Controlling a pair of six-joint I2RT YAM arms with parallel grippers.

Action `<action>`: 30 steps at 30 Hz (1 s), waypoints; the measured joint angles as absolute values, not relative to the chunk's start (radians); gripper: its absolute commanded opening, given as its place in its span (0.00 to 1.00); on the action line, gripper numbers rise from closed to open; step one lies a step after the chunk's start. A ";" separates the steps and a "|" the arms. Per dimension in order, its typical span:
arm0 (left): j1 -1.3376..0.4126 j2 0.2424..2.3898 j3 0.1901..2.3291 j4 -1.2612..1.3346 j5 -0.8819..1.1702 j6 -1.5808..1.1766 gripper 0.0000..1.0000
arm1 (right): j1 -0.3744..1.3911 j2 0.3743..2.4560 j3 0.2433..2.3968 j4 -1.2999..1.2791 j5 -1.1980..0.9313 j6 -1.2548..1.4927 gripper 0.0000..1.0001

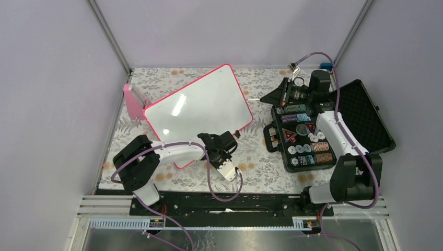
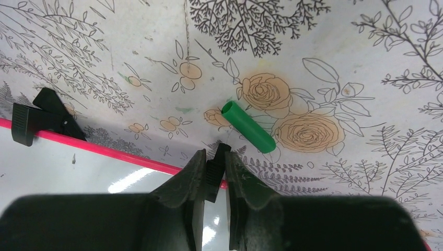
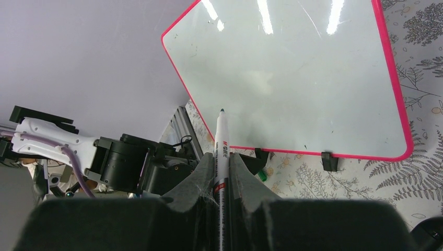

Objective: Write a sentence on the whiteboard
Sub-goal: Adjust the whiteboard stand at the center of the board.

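Observation:
The whiteboard (image 1: 198, 104), glossy white with a pink-red frame, lies tilted on the floral tablecloth. Its face (image 3: 292, 78) is blank and the sentence is not in view. My left gripper (image 2: 214, 157) is shut on a black clip (image 2: 217, 170) on the board's near edge; from above, the left gripper (image 1: 228, 142) sits at the board's lower right side. My right gripper (image 3: 222, 159) is shut on a white marker (image 3: 221, 141), whose uncapped tip points at the board without touching it. A green cap (image 2: 248, 127) lies on the cloth just beyond the left fingers.
An open black case (image 1: 360, 104) holding poker chips (image 1: 305, 138) lies at the right, under my right arm. A pink block (image 1: 133, 99) stands at the board's back left corner. A second black clip (image 2: 42, 115) sits on the board's edge. Cage posts line the table.

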State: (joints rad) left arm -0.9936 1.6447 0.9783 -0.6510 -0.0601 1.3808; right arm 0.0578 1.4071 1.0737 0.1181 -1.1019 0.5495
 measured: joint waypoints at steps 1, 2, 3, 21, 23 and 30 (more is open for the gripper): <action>-0.996 1.645 0.975 -0.649 -0.064 1.381 0.00 | 0.058 1.407 1.074 0.118 -1.102 0.551 0.00; -0.999 1.644 0.971 -0.645 -0.067 1.381 0.00 | 0.058 1.407 1.074 0.118 -1.102 0.551 0.00; -1.001 1.642 0.967 -0.641 -0.071 1.381 0.00 | 0.058 1.407 1.074 0.118 -1.102 0.551 0.00; -1.018 1.607 0.937 -0.685 -0.103 1.296 0.48 | 0.058 1.407 1.074 0.118 -1.102 0.556 0.00; -1.018 1.602 0.957 -0.716 -0.102 1.256 0.63 | 0.058 1.407 1.074 0.118 -1.102 0.556 0.00; -1.013 1.516 1.151 -0.820 -0.044 1.016 0.99 | 0.059 1.431 1.134 0.086 -1.113 0.540 0.00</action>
